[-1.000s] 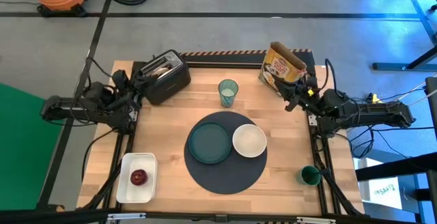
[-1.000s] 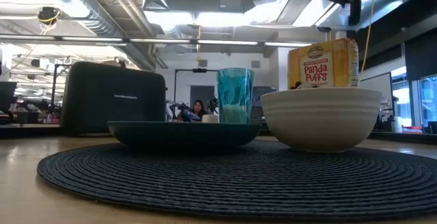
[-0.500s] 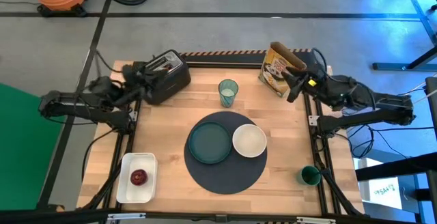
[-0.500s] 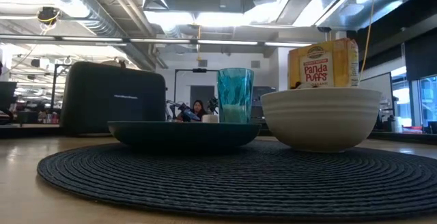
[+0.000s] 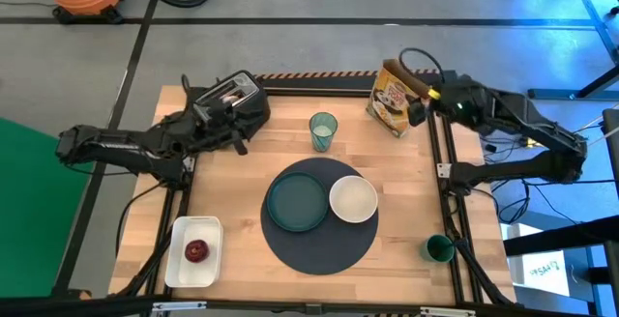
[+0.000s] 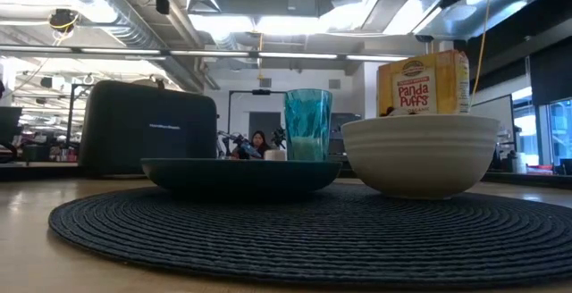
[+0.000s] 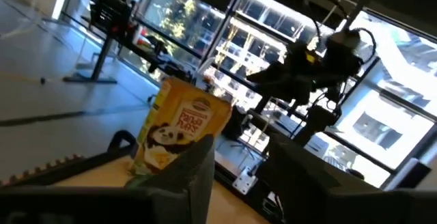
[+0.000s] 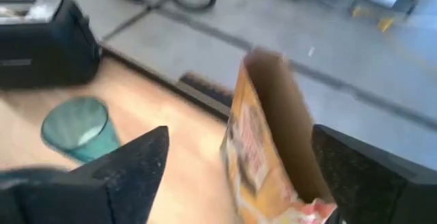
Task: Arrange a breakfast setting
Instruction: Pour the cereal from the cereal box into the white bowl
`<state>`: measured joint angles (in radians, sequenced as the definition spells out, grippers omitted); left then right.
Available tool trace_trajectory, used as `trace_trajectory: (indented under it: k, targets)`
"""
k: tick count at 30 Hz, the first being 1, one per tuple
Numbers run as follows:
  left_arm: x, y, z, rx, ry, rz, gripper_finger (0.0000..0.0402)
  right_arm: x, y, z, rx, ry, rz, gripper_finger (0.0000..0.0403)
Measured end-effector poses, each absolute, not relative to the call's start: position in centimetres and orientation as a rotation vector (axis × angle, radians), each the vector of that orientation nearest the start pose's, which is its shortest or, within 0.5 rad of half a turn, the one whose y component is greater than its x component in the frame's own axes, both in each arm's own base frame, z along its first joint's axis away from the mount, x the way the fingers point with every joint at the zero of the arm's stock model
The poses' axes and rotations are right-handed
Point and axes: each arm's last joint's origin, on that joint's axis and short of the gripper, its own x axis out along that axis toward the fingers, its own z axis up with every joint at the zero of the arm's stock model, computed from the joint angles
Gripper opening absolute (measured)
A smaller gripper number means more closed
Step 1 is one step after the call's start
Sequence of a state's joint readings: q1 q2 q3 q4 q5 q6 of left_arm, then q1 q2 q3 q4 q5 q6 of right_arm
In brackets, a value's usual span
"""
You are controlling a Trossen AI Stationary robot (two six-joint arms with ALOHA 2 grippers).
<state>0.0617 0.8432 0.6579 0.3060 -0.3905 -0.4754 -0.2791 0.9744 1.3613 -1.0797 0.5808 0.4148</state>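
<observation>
A teal plate (image 5: pixel 297 202) and a white bowl (image 5: pixel 353 199) sit side by side on the round dark-blue mat (image 5: pixel 319 244). The yellow cereal box (image 5: pixel 395 95) stands at the far right, its top open. A bagel (image 5: pixel 228 94) sticks out of the black toaster's (image 5: pixel 237 109) slots. The red fruit (image 5: pixel 197 250) lies in the white tray (image 5: pixel 179 259). The green mug (image 5: pixel 439 249) stands near right. My left gripper (image 7: pixel 239 176) is open beside the toaster's near side. My right gripper (image 8: pixel 239 176) is open wide just right of the cereal box, facing its open top (image 8: pixel 273 108).
A teal tumbler (image 5: pixel 323 130) stands between the toaster and the cereal box, behind the mat. There is bare wood left of the mat and along the near right edge. A person shows far off in the room in the low view.
My left gripper has swung from the table's left edge toward the right, along the toaster's near side. My right gripper has risen and gone toward the far edge, from the cereal box's near right side to just right of the box. Nothing on the table has moved.
</observation>
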Motion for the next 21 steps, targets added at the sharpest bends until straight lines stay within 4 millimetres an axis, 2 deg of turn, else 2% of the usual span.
trace_trajectory:
  k: [4, 8, 13, 17, 21]
  targets:
    - [19.4, 2.7, 32.3, -0.524, -0.202, 0.376, 0.0153, 14.0, -7.4, 41.0, 0.361, 0.586, -0.931, 0.0377]
    - [19.9, 2.9, 33.5, -0.496, -0.134, 0.36, 0.0162, 14.0, -8.6, 41.5, 0.332, 0.612, -0.933, 0.0389]
    - [20.7, 3.0, 35.7, -0.358, 0.011, 0.389, 0.0173, 13.8, -9.6, 42.3, 0.328, 0.622, -0.94, 0.039]
    - [21.6, 3.2, 36.8, -0.219, 0.053, 0.427, 0.0183, 13.1, -10.8, 41.5, 0.388, 0.724, -0.929, 0.039]
    - [22.3, 3.4, 36.8, -0.026, 0.099, 0.457, 0.0184, 12.8, -12.1, 40.5, 0.417, 0.815, -0.911, 0.039]
